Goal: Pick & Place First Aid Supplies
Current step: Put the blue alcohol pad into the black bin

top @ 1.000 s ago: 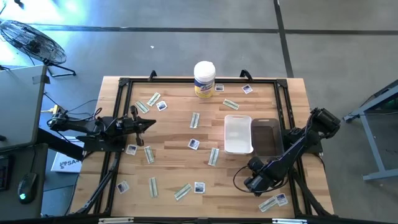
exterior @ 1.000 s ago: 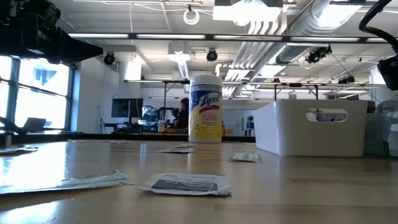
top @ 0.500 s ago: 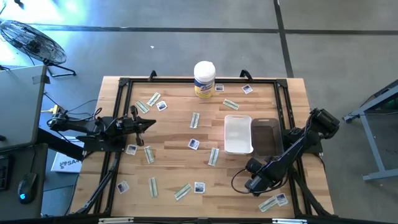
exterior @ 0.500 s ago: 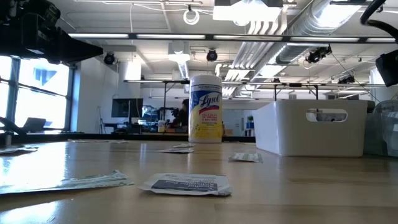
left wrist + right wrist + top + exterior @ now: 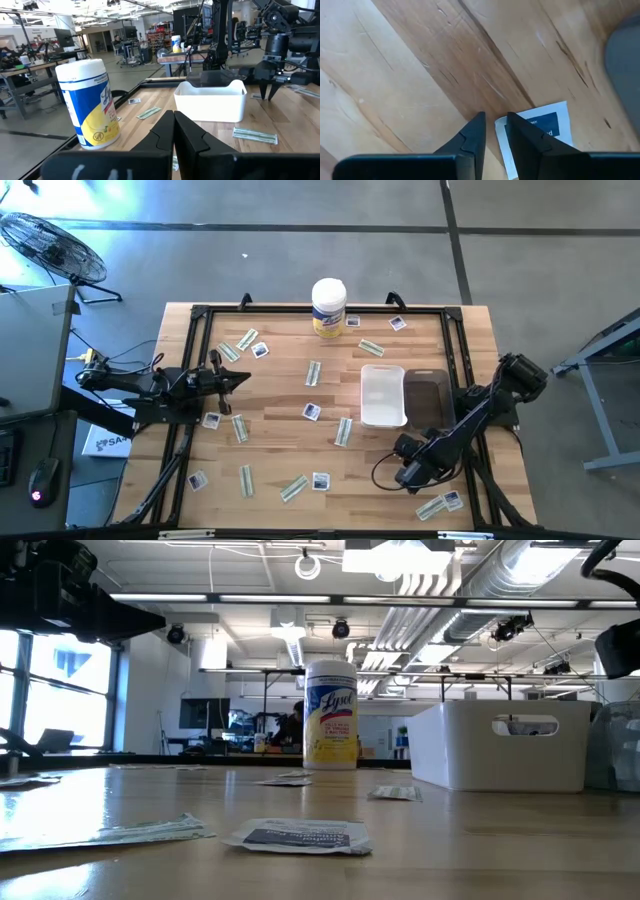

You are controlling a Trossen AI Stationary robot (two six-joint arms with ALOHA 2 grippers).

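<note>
The first aid supplies lie flat and scattered on the wooden table: pale green-white strips such as and small white squares with a dark mark such as. My right gripper points straight down near the front right. Its fingers stand slightly apart, open, with nothing between them. Right by them lies one white square packet with a blue mark, one finger partly hiding it. My left gripper waits shut and level above the table's left side. My right gripper comes from above, pointing down, at the near edge of the white square packet, which lies flat on the table. Whether a fingertip touches the packet I cannot tell.
A white bin and a dark translucent bin stand side by side just beyond my right gripper. A tall white canister with a yellow label stands at the far edge. Another strip and square lie at the front right corner.
My right gripper has rolled a little about its downward-pointing line and has stayed over the same spot. No packet has moved.
</note>
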